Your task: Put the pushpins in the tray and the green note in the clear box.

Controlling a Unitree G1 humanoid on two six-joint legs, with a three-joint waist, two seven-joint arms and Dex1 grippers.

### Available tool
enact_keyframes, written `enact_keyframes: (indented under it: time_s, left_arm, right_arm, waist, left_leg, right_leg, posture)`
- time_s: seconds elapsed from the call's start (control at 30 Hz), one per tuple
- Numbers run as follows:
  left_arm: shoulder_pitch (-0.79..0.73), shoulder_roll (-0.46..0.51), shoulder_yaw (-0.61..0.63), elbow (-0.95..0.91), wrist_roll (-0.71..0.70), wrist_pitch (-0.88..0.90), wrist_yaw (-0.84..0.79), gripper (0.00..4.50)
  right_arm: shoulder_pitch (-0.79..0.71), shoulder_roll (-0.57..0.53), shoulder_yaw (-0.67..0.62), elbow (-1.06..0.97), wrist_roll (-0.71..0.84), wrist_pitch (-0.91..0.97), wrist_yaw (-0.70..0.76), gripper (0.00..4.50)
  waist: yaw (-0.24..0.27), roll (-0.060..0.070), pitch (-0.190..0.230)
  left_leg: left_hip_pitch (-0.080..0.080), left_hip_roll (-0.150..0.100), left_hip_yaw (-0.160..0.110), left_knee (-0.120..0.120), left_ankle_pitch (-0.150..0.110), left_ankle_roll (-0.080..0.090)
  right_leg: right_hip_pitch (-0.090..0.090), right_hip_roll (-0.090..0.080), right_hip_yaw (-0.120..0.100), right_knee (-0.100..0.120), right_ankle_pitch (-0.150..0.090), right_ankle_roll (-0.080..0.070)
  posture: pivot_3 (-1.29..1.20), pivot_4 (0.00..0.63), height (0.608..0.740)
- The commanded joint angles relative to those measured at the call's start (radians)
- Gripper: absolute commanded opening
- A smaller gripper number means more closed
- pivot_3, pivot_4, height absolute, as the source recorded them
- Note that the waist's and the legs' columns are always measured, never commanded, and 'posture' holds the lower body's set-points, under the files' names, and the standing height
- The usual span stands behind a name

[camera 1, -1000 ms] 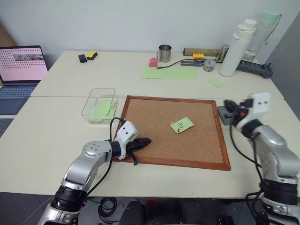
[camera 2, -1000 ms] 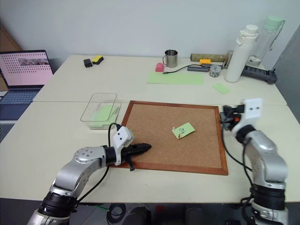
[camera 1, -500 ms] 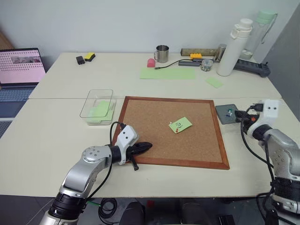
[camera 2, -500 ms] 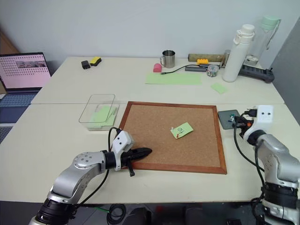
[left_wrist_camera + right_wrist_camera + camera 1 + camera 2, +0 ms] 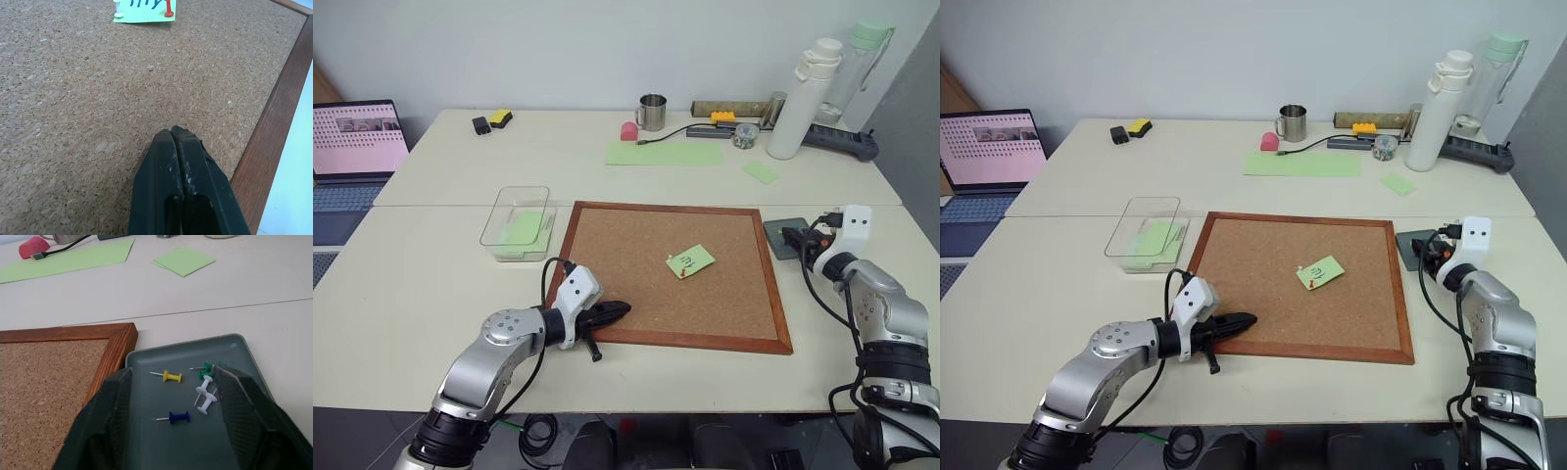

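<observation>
The green note (image 5: 691, 260) lies on the cork board (image 5: 636, 245), right of its middle, with a red pushpin (image 5: 168, 9) and a white pushpin (image 5: 117, 4) stuck at its edge. Just right of the board sits the dark-grey tray (image 5: 234, 352), holding several pushpins: yellow (image 5: 171, 377), blue (image 5: 180, 417), white (image 5: 206, 396) and green (image 5: 208, 369). My right gripper (image 5: 172, 373) hangs open over the tray, empty, and partly hides it in the eye views. My left gripper (image 5: 613, 311) is shut and empty at the board's near-left edge. The clear box (image 5: 499, 211) stands left of the board.
A blank green note (image 5: 524, 230) lies inside the clear box. Along the back of the table are a long green sheet (image 5: 664, 153), a small green note (image 5: 766, 172), a metal mug (image 5: 652, 111), two bottles (image 5: 803, 98) and a power strip (image 5: 842, 142). A laptop (image 5: 357, 137) is far left.
My right gripper has come down over the tray and its jaws have opened. The left gripper stays shut at the board's edge. The camera view shifted slightly.
</observation>
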Motion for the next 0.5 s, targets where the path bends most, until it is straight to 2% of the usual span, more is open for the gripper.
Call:
enact_keyframes:
  time_s: [0.03,0.13,0.23,0.37,0.5]
  left_arm:
    - [0.013,0.016,-0.014,0.028,0.007,0.013,-0.002,0.0]
    - [0.006,0.018,-0.015,0.04,0.009,0.006,-0.009,0.0]
    - [-0.001,0.018,-0.019,0.046,0.01,0.002,-0.016,0.0]
    - [-0.015,0.017,-0.025,0.058,0.012,-0.002,-0.023,0.0]
    - [-0.019,0.02,-0.027,0.06,0.012,-0.005,-0.025,0.0]
  right_arm:
    - [0.062,-0.036,0.059,-0.241,0.085,-0.013,0.195,3.18]
    - [0.124,-0.054,0.123,-0.387,0.142,0.035,0.304,3.18]
    - [0.161,-0.045,0.202,-0.496,0.176,0.074,0.346,3.18]
    - [0.162,0.02,0.302,-0.533,0.15,0.083,0.313,3.18]
    - [0.139,0.07,0.365,-0.476,0.095,0.063,0.274,3.18]
  waist:
    - [0.0,0.0,0.0]
    - [0.001,0.0,0.0]
    - [0.001,0.0,0.0]
    - [0.001,0.0,0.0]
    - [0.002,0.0,0.0]
  left_leg:
    - [0.0,0.0,0.0,0.0,0.0,0.0]
    - [0.0,0.0,-0.001,0.0,0.0,0.0]
    - [0.0,0.0,-0.001,0.0,0.0,0.0]
    - [0.001,0.0,-0.001,0.0,0.0,0.0]
    - [0.0,0.0,-0.001,0.001,0.0,0.0]
  right_leg:
    - [0.0,0.0,0.0,0.0,0.0,0.0]
    - [0.0,0.0,0.0,0.0,0.0,0.0]
    - [0.001,0.0,-0.001,0.0,0.0,0.0]
    - [0.001,0.001,-0.001,0.0,0.0,0.0]
    - [0.001,0.0,-0.001,0.0,0.0,0.0]
  posture:
    - [0.0,0.15,0.74]
    - [0.0,0.15,0.74]
    - [0.0,0.15,0.74]
    - [0.0,0.15,0.74]
    - [0.0,0.15,0.74]
